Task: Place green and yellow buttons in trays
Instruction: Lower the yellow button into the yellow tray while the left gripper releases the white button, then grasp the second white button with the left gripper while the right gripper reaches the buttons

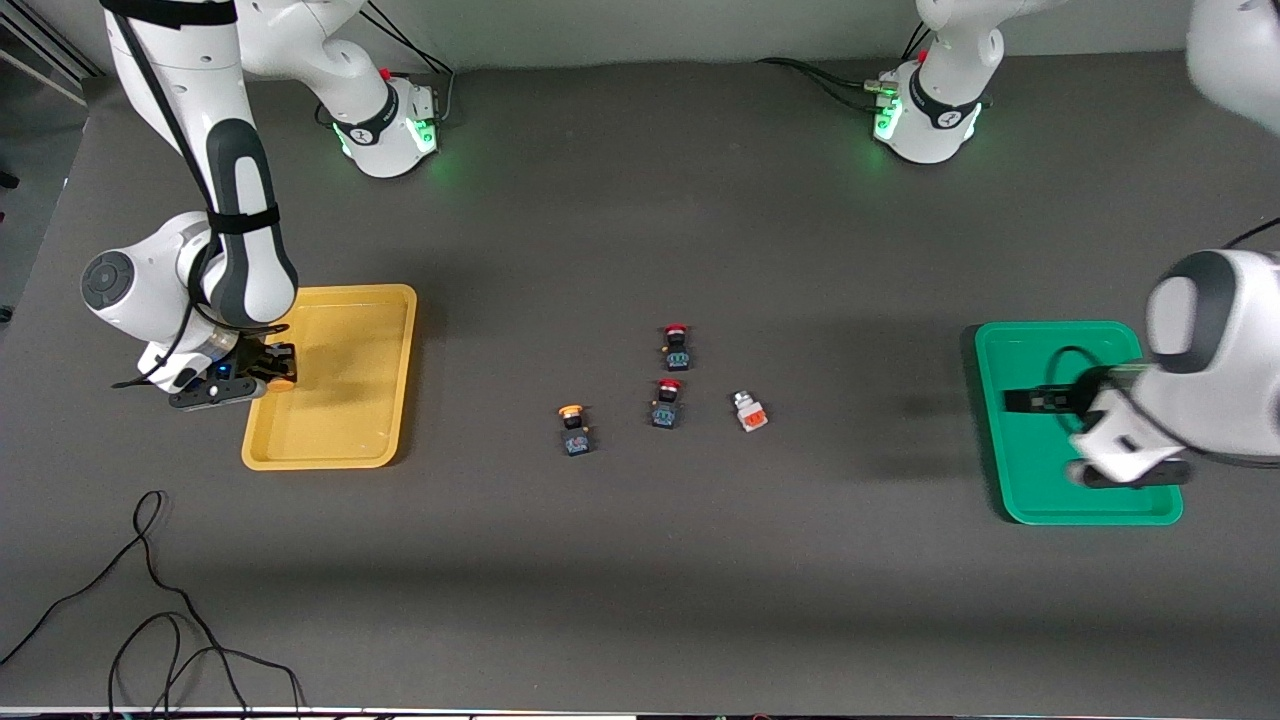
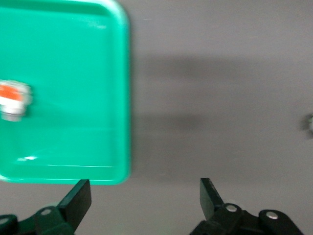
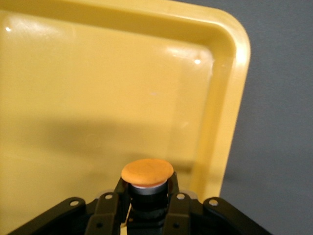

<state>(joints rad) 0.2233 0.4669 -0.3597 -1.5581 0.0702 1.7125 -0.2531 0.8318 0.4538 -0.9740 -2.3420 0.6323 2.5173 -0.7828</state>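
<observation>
My right gripper point(image 1: 268, 366) is shut on an orange-yellow-capped button point(image 1: 284, 374) and holds it over the yellow tray point(image 1: 345, 450), near the rim toward the right arm's end. In the right wrist view the fingers point(image 3: 172, 188) clamp the button's body under its cap point(image 3: 146, 171), with the yellow tray point(image 3: 98, 73) below. My left gripper point(image 1: 1022, 400) is open and empty over the green tray point(image 1: 1030, 500). In the left wrist view its gripper point(image 2: 144, 197) sits by the edge of the green tray point(image 2: 73, 58), where a white-silver button with an orange-red block point(image 2: 12, 100) lies.
On the table's middle lie an orange-yellow-capped button point(image 1: 574, 430), a white-silver button with an orange-red block point(image 1: 749, 411) and two red-capped black switches point(image 1: 676, 346) point(image 1: 667, 402). A black cable point(image 1: 150, 620) loops on the table nearest the front camera.
</observation>
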